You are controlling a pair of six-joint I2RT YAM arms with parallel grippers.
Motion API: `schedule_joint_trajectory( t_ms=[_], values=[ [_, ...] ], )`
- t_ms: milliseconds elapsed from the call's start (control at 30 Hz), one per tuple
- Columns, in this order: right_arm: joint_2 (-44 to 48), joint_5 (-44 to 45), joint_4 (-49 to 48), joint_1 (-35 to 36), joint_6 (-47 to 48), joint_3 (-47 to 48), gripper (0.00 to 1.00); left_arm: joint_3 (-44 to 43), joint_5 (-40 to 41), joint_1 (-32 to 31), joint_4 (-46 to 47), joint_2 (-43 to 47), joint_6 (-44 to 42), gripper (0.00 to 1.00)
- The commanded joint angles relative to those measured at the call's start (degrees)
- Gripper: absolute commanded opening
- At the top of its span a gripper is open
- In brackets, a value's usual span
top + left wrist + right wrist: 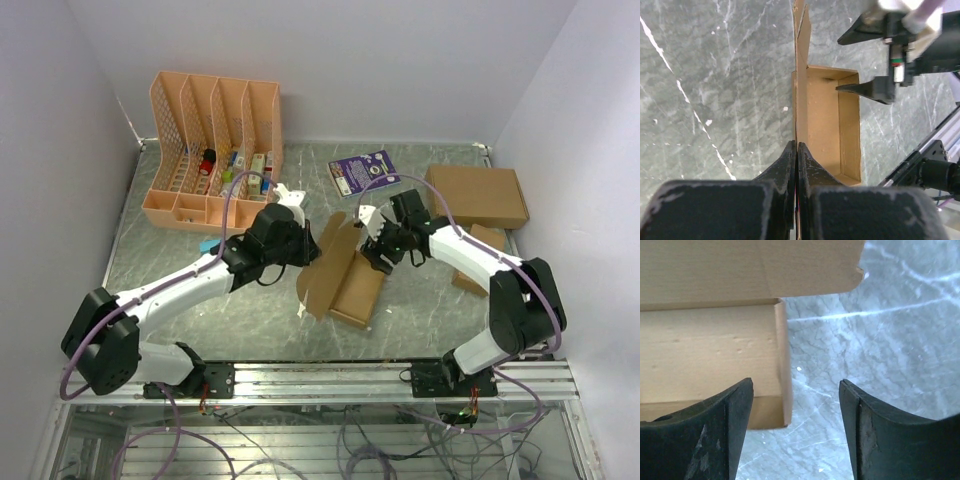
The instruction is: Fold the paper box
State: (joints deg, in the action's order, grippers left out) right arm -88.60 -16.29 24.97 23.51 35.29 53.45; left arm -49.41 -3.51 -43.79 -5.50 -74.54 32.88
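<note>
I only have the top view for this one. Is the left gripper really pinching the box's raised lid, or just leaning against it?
Observer: Pinching. In the left wrist view the left gripper is shut on the edge of the paper box, on its upright lid.
Operator: And the right gripper, is it holding anything?
Observer: No. Its own wrist view shows the right gripper open and gripping nothing, with a corner of the box next to one finger.
</note>
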Motion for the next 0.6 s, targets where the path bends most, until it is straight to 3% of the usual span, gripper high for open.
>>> schedule_joint_trajectory(
  t_ms=[0,167,300,567],
  values=[
    [2.9,-10.7,4.4,-2.1,0.6,5.0,0.70,-3.5,1.1,0.9,-0.4,-1.4,-5.7,0.07],
    [2.7,-19.5,6.9,-4.9,-1.9,10.9,0.72,-7.1,1.2,1.9,-1.9,-3.4,-12.0,0.07],
    [5.1,-23.4,3.6,-8.3,-3.9,10.1,0.72,-10.7,1.1,3.2,-4.5,-5.5,-18.1,0.07],
    [3.3,-14.9,-7.1,-8.2,-4.7,1.7,0.70,-17.1,-2.1,4.6,-9.3,-11.8,-21.2,0.07]
  ],
)
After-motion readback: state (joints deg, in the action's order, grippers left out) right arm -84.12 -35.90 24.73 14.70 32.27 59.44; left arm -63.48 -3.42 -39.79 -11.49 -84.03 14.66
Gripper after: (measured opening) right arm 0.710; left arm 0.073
